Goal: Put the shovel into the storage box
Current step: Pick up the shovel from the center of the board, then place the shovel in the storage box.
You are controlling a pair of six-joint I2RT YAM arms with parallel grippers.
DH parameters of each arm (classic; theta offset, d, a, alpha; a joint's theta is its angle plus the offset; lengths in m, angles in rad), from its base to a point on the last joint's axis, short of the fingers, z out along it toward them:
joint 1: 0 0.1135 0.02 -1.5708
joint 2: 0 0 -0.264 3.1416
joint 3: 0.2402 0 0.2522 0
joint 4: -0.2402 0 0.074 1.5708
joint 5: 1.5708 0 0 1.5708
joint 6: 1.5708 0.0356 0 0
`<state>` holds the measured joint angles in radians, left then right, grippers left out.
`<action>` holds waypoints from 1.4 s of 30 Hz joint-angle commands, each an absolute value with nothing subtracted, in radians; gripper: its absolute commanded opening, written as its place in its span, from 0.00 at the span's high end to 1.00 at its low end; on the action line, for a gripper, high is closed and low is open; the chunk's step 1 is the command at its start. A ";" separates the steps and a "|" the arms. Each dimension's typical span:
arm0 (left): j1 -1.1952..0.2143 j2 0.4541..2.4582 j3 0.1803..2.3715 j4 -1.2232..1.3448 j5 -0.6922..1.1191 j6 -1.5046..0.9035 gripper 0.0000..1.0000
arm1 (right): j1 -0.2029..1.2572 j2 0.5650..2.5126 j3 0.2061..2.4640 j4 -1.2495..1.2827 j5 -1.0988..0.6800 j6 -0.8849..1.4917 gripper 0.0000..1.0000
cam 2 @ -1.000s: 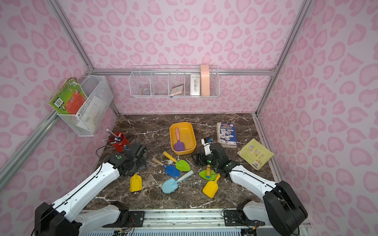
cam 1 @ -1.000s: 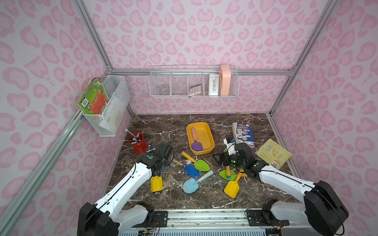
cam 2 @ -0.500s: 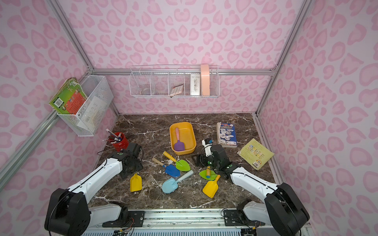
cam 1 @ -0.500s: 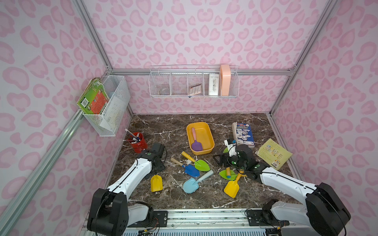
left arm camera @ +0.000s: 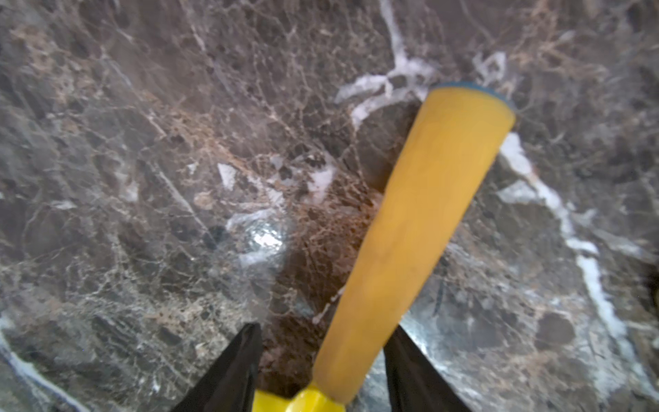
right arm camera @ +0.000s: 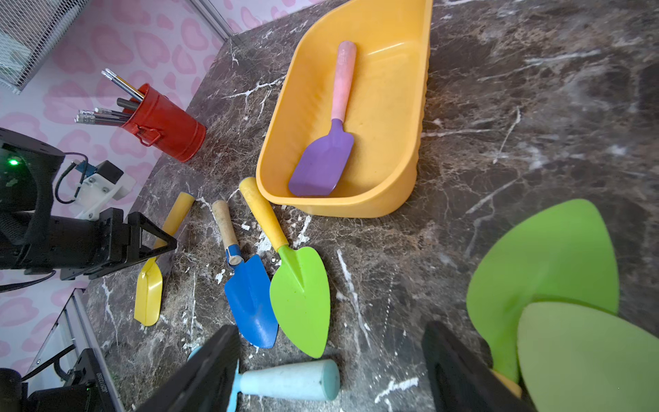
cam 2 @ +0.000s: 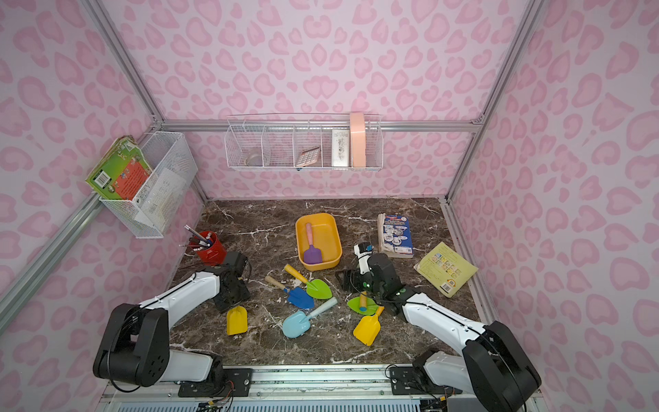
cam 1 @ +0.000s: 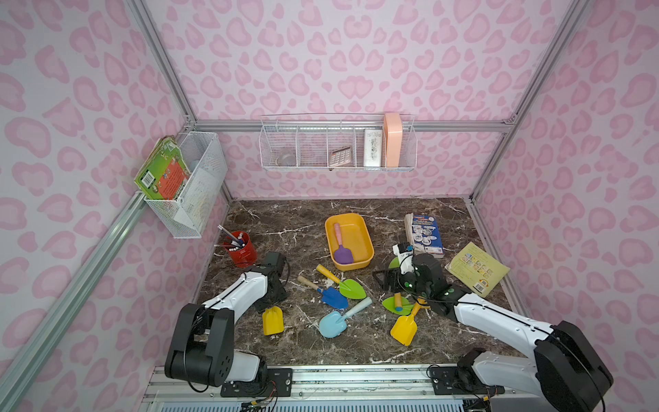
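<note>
Starting at the left: how do the fingers (left arm camera: 231,371) of the left gripper (left arm camera: 325,327) stand? — Inspector

Partly open, astride the orange handle of the yellow shovel (left arm camera: 420,221), near its neck. One finger lies against the handle and a gap shows at the other, so no clamp is recorded. The handle runs on past the fingertips, flat on the marble table (left arm camera: 142,178). — Assistant

Confirmed from above? — Inspector

No. In both top views the wrist hides the fingers and the handle; only the yellow blade shows. The left arm is folded close to its base, forearm reaching out, wrist tipped down at the table. — Assistant

The storage box (cam 1: 358,235)? — Inspector

Well apart from the left fingers, ahead of the right fingertips. The right wrist view shows a purple shovel (right arm camera: 321,160) lying inside it. — Assistant

The right gripper (right arm camera: 330,324)? — Inspector

Fingers spread wide, holding nothing. The handle of a light-blue shovel (right arm camera: 289,383) shows through the gap between them, on the table. A green blade (right arm camera: 542,257), with a second across it, sits just outside one finger. The right arm is stretched low, wrist slanting down. — Assistant
</note>
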<state>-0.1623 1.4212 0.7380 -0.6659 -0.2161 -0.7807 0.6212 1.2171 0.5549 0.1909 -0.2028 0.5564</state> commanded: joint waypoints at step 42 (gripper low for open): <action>-0.455 1.398 1.106 -0.908 -0.181 -0.781 0.94 | 0.582 1.180 0.579 0.150 -0.182 0.540 0.17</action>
